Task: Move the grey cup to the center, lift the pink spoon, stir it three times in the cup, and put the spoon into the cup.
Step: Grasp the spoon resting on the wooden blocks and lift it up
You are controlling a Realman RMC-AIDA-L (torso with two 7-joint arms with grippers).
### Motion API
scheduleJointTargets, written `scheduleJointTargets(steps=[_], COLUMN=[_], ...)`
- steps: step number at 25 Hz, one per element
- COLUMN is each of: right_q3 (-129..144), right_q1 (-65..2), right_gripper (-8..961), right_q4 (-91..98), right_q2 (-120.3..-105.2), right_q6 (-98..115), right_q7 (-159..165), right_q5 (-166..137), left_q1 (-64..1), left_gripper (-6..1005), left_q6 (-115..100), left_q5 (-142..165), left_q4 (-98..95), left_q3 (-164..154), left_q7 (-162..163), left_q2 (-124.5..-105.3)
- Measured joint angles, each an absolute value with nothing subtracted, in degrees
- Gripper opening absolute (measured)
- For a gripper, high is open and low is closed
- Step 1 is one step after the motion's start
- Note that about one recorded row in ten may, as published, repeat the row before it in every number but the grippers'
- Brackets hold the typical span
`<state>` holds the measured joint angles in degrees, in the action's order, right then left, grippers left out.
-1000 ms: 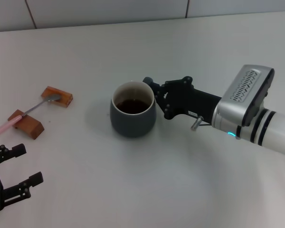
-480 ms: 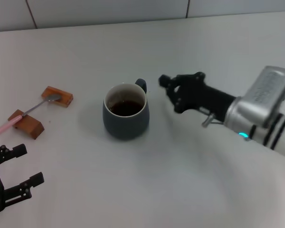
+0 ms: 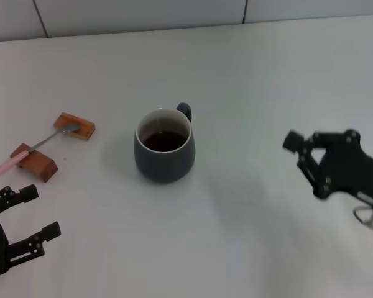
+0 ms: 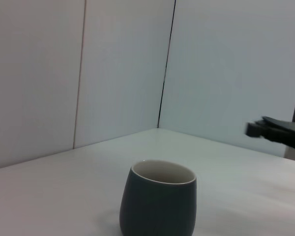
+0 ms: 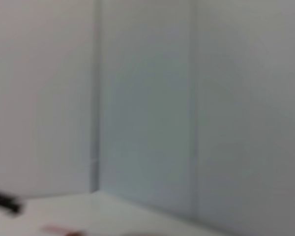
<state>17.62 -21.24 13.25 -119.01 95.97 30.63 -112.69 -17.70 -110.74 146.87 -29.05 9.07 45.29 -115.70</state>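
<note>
The grey cup (image 3: 165,146) stands upright near the middle of the white table (image 3: 248,81), its small loop handle turned toward the far side and slightly to the robot's right, and a dark liquid shows inside its pale inner wall. In the left wrist view the same cup (image 4: 158,202) sits alone on the tabletop with tiled wall panels behind it. The right gripper (image 3: 300,151) hangs over the table well to the right of the cup and apart from it; its black fingers are almost shut and hold nothing. The left gripper (image 3: 40,213) rests low at the near left corner of the head view, its two fingers parted wide and empty. The pink spoon (image 3: 32,149) lies at the left side of the table, well apart from the cup, bridging two brown wooden blocks: its pink handle passes over the nearer block (image 3: 35,162) and sticks out beyond it, while its silver bowl rests on the farther block (image 3: 75,125). The left gripper is near the spoon's handle end but not touching it. The right wrist view shows mostly blurred wall panels, with a faint pink streak (image 5: 53,229) at the table edge that cannot be told apart clearly.
</note>
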Motion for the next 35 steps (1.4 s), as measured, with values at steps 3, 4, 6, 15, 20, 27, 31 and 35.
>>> scheduleJointTargets(steps=[3,4,6,15,20,27,31,35], right_q3=[21.4,22.6,22.8,23.1,21.6,20.9,21.2,21.3], right_q1=[-19.0,-17.9,-17.5,-16.7,-16.1,-15.8,-16.0,-16.2], right_gripper=[50,50,51,75,189,378,502,606], right_q4=[17.9,20.1,20.8,23.3,23.4,24.0,24.2,24.2], right_q2=[-118.95,-118.94,-118.94,-118.91,-119.04,-118.92,-118.94,-119.01], right_q6=[98.1,98.8,99.0,99.5,100.2,100.2,100.2,100.2], right_q7=[36.1,38.3,39.2,44.6,45.5,45.2,45.2,45.2], right_q5=[-116.1,-118.6,-119.8,-129.2,-129.8,-129.8,-129.8,-129.7], left_q1=[-17.6,-17.6,-17.5,-17.2,-17.1,-17.1,-17.0,-16.8], left_gripper=[808,808,808,807,807,806,806,805], left_q6=[-110.7,-110.7,-110.7,-110.8,-110.8,-110.8,-110.8,-110.8], left_q5=[146.9,146.8,146.8,146.7,146.7,146.7,146.7,146.7], left_q4=[-29.0,-29.1,-29.1,-29.1,-29.1,-29.3,-29.4,-29.5], left_q3=[9.1,9.1,9.1,9.1,9.1,9.1,9.1,9.2], left_q7=[45.6,45.7,45.7,45.5,45.4,45.1,45.1,45.1], left_q2=[-115.64,-115.61,-115.61,-115.8,-115.76,-115.88,-115.98,-116.05])
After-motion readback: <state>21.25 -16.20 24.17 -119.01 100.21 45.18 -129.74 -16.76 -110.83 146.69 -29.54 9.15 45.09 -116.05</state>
